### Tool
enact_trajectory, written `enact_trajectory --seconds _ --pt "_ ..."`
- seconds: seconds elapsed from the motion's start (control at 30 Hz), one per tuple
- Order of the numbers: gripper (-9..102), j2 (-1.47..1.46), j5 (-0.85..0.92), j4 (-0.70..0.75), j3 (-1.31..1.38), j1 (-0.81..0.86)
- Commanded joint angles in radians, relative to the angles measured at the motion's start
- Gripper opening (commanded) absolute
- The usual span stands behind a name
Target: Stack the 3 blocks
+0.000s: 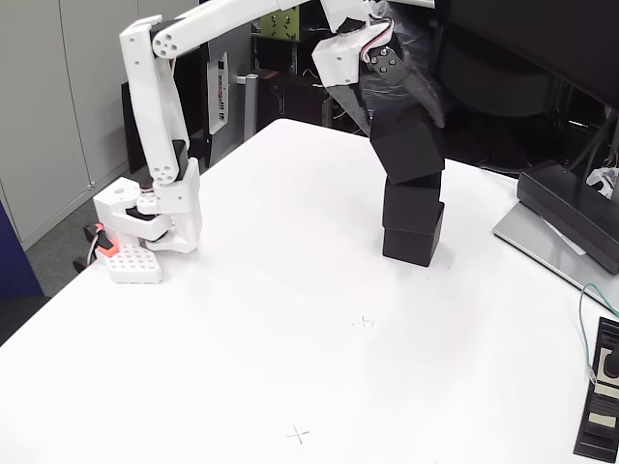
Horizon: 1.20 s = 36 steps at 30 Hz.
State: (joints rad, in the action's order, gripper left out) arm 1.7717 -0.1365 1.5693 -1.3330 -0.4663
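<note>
Gripper (406, 108) clamps the tilted top block (410, 147), setting it on two stacked blocks (413, 224). Tilt suggests it's not seated yet.

Open table (290, 319) surrounds the block stack (413, 208); monitor base (571, 208) stands right.

Arm stretched out; claw (398, 114) down, prob. closed.
</note>
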Motion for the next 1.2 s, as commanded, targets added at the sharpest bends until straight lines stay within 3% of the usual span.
enact_trajectory --seconds 0.0,0.2,1.17 --pt "27 0.003 -0.005 -0.003 0.023 -0.006" --pt "32 0.003 -0.003 0.002 0.023 -0.009" --pt "32 0.015 -0.005 0.003 0.028 -0.008"
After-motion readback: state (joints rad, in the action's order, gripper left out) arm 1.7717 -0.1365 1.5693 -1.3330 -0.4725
